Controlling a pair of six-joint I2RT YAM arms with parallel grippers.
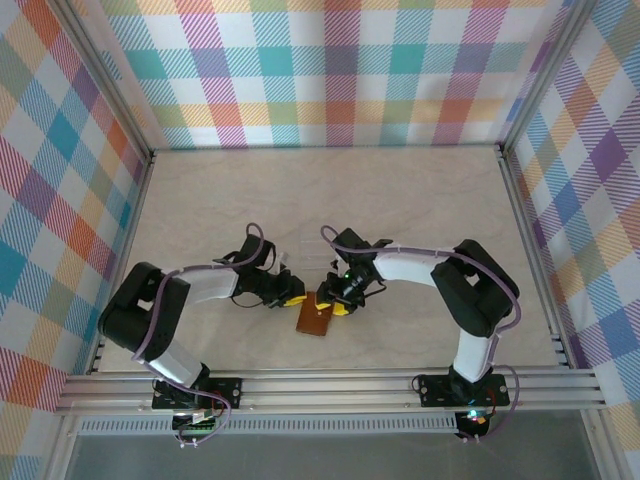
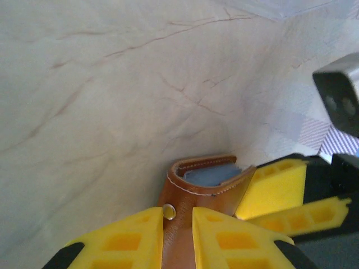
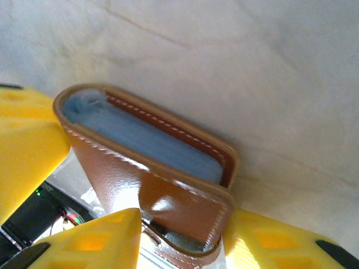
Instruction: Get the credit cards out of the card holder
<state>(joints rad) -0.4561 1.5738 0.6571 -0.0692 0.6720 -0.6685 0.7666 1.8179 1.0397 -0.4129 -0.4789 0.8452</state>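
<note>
Between the left gripper's (image 2: 178,217) yellow fingers sits a brown edge of the card holder (image 2: 188,196). Both pads are close to the leather, not yet pinching it, just beside a small metal stud (image 2: 168,211). To the right, the right gripper (image 3: 185,219) has its jaws closed on the same end of the holder, one pad on each face of the lower corner. In the left wrist view the right gripper's fingers (image 2: 277,188) lie just beside the holder's right flank. The holder is folded, and its mouth gapes slightly to show the grey-blue pockets (image 3: 140,140) between stitched brown rims. Whether the credit cards are inside those pockets cannot be told. From above, the holder lies toward the near middle of the pale marbled table (image 1: 400,200), with the two arms bent inward from left and right to meet over it. Plaid walls (image 1: 330,70) enclose the table on the left, right and far sides.
</note>
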